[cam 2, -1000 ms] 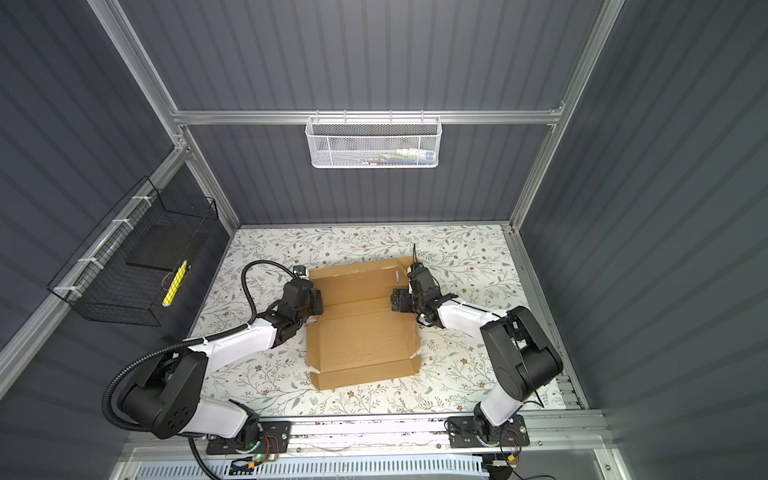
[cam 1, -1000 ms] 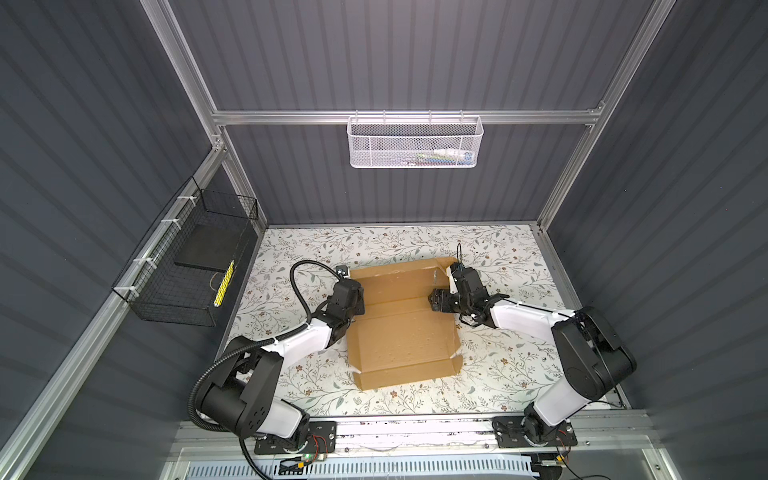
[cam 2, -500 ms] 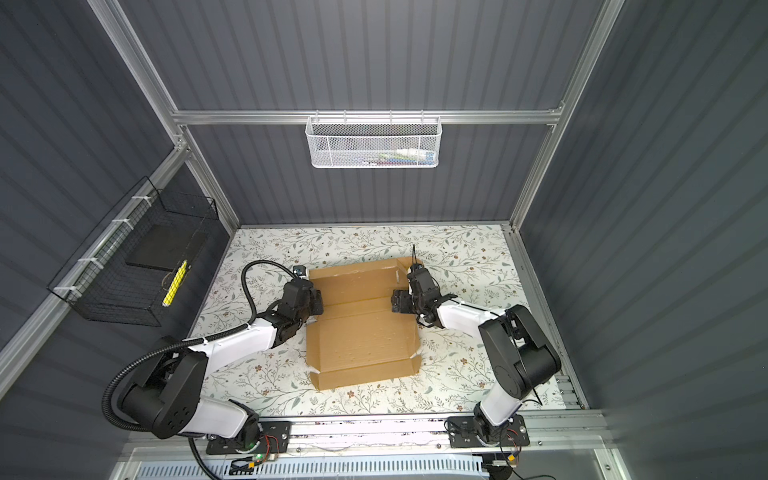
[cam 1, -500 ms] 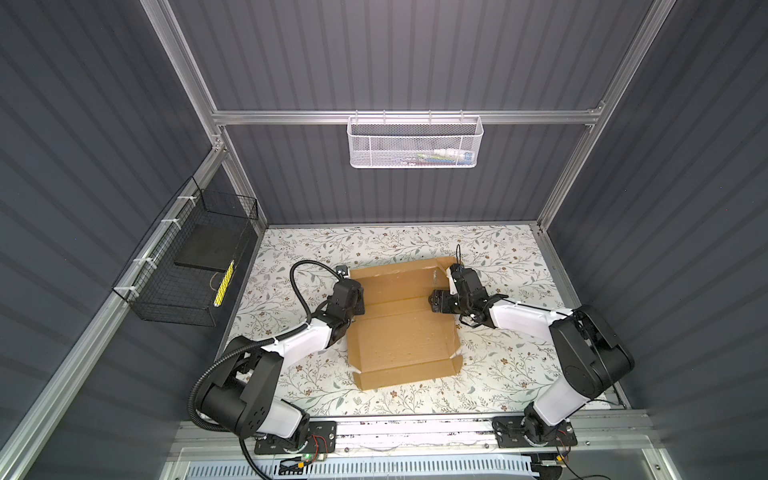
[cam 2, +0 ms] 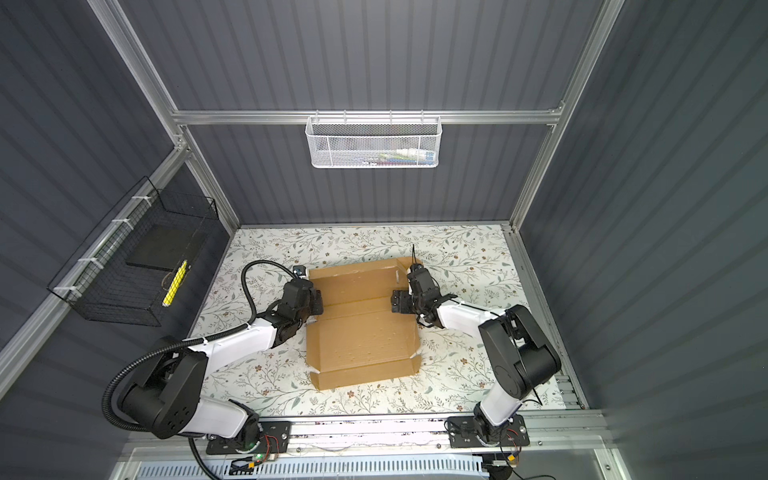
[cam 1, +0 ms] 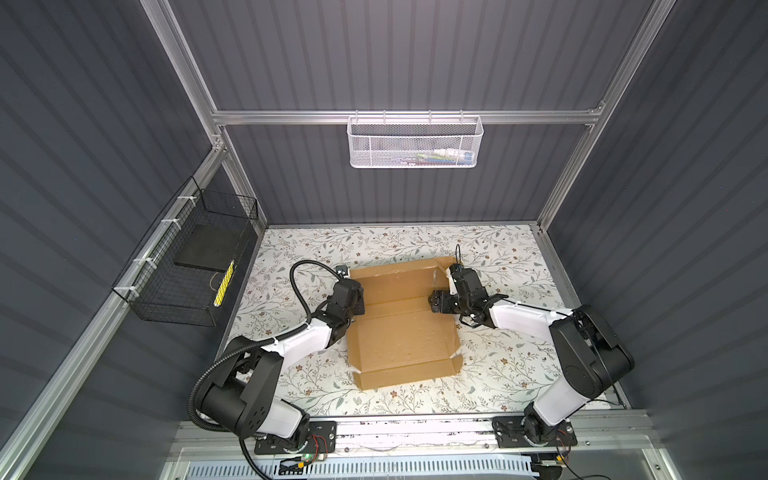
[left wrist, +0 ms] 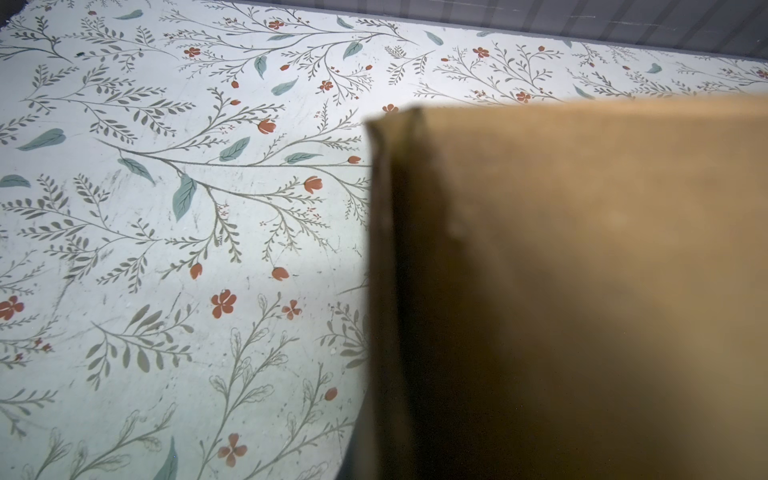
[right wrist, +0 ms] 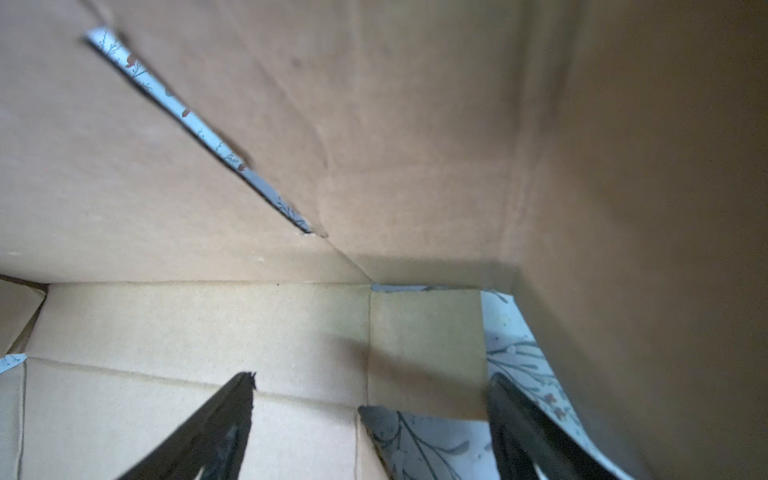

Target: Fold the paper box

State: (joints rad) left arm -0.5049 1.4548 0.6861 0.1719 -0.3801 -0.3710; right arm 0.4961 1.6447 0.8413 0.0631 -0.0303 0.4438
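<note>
The paper box (cam 1: 401, 328) is lying partly folded, its far flap raised, in the middle of the flowered counter (cam 1: 498, 257). The left gripper (cam 1: 354, 294) is sitting closed at its left edge, while the right gripper (right wrist: 372, 376) is hovering wide open over the right-hand flaps.

I am not finding any text, number or brand I can read. The paper box (cam 1: 401, 332) is showing plain brown faces. Items in the white basket (cam 1: 374, 145) are showing coloured labels (cam 1: 446, 156) too small to read, and so is the yellow strip (cam 1: 223, 282) in the black basket (cam 1: 174, 307).
</note>
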